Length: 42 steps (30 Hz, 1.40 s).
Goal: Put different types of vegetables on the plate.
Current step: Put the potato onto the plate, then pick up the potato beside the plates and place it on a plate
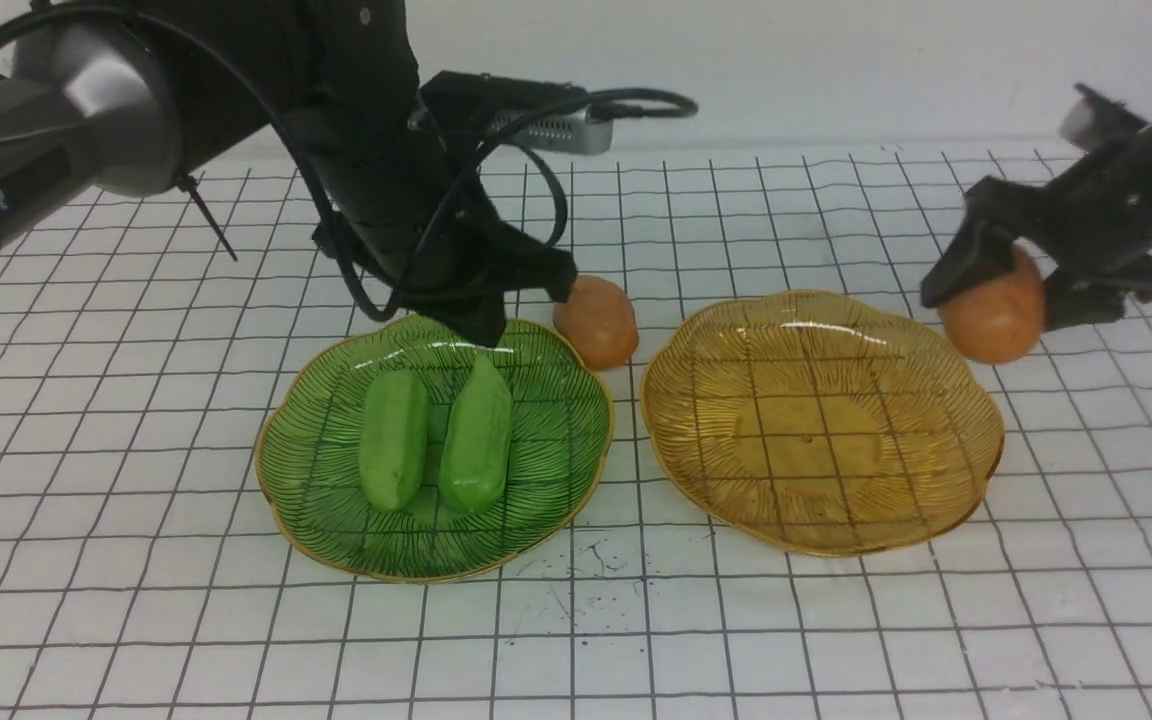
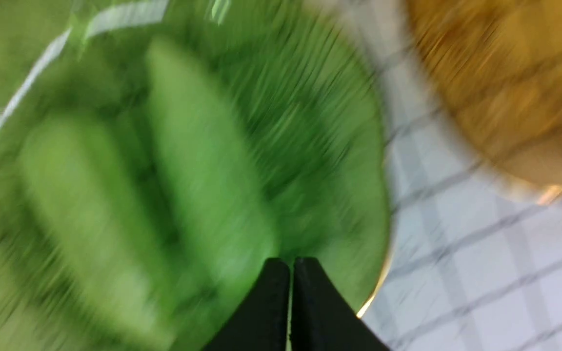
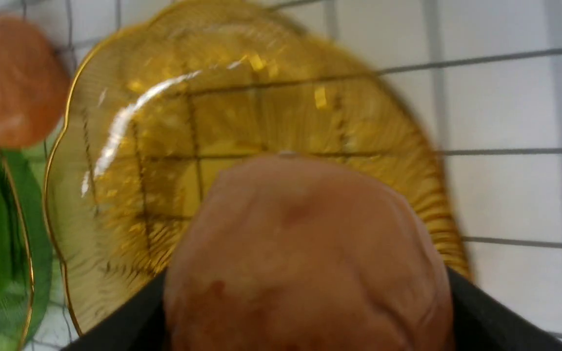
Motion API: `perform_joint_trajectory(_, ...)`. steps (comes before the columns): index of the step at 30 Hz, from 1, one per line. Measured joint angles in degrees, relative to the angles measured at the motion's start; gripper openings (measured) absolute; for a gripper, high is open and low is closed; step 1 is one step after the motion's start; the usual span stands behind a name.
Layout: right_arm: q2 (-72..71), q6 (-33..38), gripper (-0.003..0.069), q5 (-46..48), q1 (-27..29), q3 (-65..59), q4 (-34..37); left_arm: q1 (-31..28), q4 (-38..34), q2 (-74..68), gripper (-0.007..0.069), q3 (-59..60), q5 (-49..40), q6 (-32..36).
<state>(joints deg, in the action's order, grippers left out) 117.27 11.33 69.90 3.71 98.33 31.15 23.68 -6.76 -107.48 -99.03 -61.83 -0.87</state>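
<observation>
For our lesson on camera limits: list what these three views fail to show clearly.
Left wrist view: cucumbers motion-blurred, surface detail lost.
Right wrist view: held potato hides the right pincer tips and part of amber plate rim.
Front view: left pincer overlaps one cucumber's far tip; contact unclear.

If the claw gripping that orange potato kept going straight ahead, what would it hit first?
Likely the amber plate: the right gripper, holding the potato, points toward it; depth unclear.

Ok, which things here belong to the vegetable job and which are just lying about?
Job: light-green toy cucumbers, loose orange-brown toy potato, second potato in the right gripper, green glass plate, amber glass plate.
Lying about: only the white gridded table cover.
</observation>
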Motion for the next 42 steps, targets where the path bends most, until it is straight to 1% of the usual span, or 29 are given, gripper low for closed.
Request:
perform_joint_trajectory(3, 1.3, -0.7, 0.0547, 0.1, -4.3, 0.0, -4.4, 0.0, -2.5, -1.4, -0.0008, -2.3, 1.7, 0.1)
perform_joint_trajectory(5, 2.2, -3.5, 0.0547, 0.2, -7.7, 0.0, -9.9, 0.0, -2.7, -4.5, -0.0006, -6.1, 0.7, 0.1)
perform_joint_trajectory(6, 2.4, -4.8, 0.0547, 0.2, -8.8, 0.0, -11.5, 0.0, -2.7, -6.4, -0.0001, -8.3, -0.1, 0.1)
perform_joint_trajectory(10, 2.5, -6.1, 0.0547, 0.2, -10.8, 0.0, -13.3, 0.0, -1.1, -12.8, 0.0043, -16.1, -2.9, 0.3)
perform_joint_trajectory(11, 2.5, -6.2, 0.0547, 0.2, -11.3, 0.0, -13.4, 0.0, -0.8, -14.2, 0.0064, -18.1, -4.1, 0.3)
perform_joint_trajectory(13, 2.5, -6.5, 0.0559, 0.3, -12.3, 0.0, -14.2, 0.0, 0.3, -18.5, 0.0134, -24.1, -7.0, 0.3)
perform_joint_trajectory(14, 2.5, -6.9, 0.0581, 0.3, -12.7, 0.0, -14.5, 0.0, 0.4, -20.9, 0.0188, -27.4, -8.2, 0.2)
perform_joint_trajectory(18, 2.4, -7.7, 0.0647, 0.3, -13.2, 0.0, -14.4, 0.0, 0.9, -26.1, 0.0361, -34.8, -8.7, -0.7)
perform_joint_trajectory(23, 0.8, -7.7, 0.0660, 0.3, -13.5, 0.0, -14.3, 0.0, 1.4, -30.8, 0.0549, -39.7, -8.3, -3.4)
perform_joint_trajectory(25, -0.2, -7.7, 0.0660, 0.3, -13.7, 0.0, -14.3, 0.0, 1.5, -32.4, 0.0605, -40.8, -7.5, -4.3)
perform_joint_trajectory(26, -0.3, -7.7, 0.0660, 0.3, -13.7, 0.0, -14.3, 0.0, 1.6, -32.6, 0.0610, -41.0, -7.1, -4.4)
perform_joint_trajectory(27, -1.9, -7.7, 0.0660, 0.3, -13.8, -0.3, -14.3, 0.0, 1.7, -33.9, 0.0647, -41.4, -5.3, -4.5)
perform_joint_trajectory(30, -5.5, -7.7, 0.0656, 0.3, -13.8, -2.0, -14.3, 0.0, 1.7, -35.6, 0.0675, -41.5, -2.0, -4.6)
perform_joint_trajectory(36, -11.4, -6.7, 0.0633, 0.8, -13.8, -4.3, -15.3, 0.0, 1.7, -37.0, 0.0674, -41.6, 0.9, -4.9)
perform_joint_trajectory(41, -15.8, -6.4, 0.0603, 1.0, -13.8, -4.6, -17.0, 0.0, 1.5, -38.1, 0.0641, -41.6, 1.8, -4.5)
perform_joint_trajectory(42, -17.0, -6.4, 0.0594, 1.1, -13.8, -4.6, -17.6, 0.0, 1.5, -38.4, 0.0625, -41.6, 1.8, -4.5)
